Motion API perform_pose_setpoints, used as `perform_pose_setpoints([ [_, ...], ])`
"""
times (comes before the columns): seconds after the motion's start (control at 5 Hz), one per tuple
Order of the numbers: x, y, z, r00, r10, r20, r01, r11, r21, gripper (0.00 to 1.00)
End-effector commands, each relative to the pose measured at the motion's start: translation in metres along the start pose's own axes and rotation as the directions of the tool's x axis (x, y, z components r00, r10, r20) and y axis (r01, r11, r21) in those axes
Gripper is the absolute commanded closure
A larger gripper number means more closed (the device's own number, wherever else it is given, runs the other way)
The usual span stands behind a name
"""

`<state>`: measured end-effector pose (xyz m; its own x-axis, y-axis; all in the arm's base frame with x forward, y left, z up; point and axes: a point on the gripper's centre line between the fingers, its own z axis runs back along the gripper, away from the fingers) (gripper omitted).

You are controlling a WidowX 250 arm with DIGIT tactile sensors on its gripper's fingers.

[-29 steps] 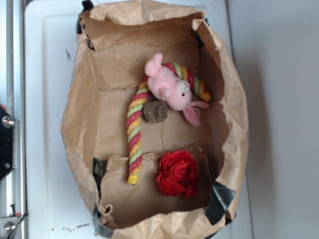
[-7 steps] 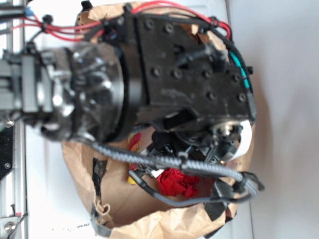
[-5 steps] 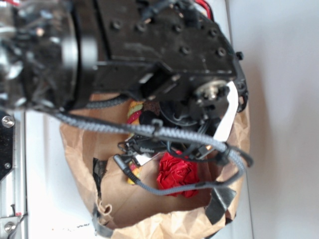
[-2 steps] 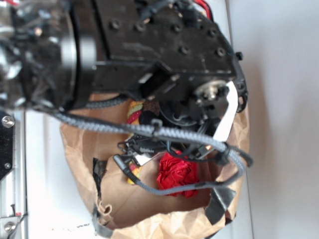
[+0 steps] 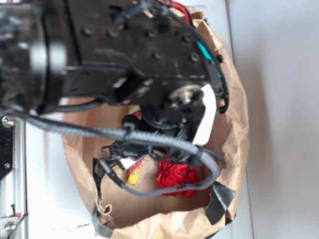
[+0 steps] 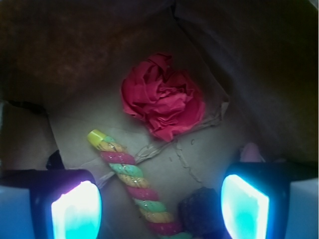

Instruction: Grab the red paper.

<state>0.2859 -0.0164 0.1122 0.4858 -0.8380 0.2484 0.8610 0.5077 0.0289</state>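
white tray (image 5: pixel 45 164), brown paper bag (image 5: pixel 234 134) on it

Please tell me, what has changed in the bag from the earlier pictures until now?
The arm came in over the paper bag and now covers its upper part, shifting left in the last moment. The gripper is open, holding nothing. The red paper, striped rope and bag stayed in place.

White tray (image 5: pixel 45 164), pale grey surface (image 5: pixel 284 124) beside it, soft even light
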Motion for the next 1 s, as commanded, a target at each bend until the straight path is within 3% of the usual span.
perform_pose_setpoints([
  [0.0,0.027,-0.018,0.014,0.994,-0.095,0.059,0.094,0.995,0.032,0.00],
  [0.2,0.036,-0.011,0.003,0.995,-0.075,0.071,0.072,0.996,0.044,0.00],
  [0.4,0.048,-0.001,-0.006,0.997,-0.065,0.037,0.063,0.996,0.061,0.00],
  [0.8,0.045,0.072,-0.024,0.996,-0.082,0.043,0.081,0.996,0.021,0.00],
])
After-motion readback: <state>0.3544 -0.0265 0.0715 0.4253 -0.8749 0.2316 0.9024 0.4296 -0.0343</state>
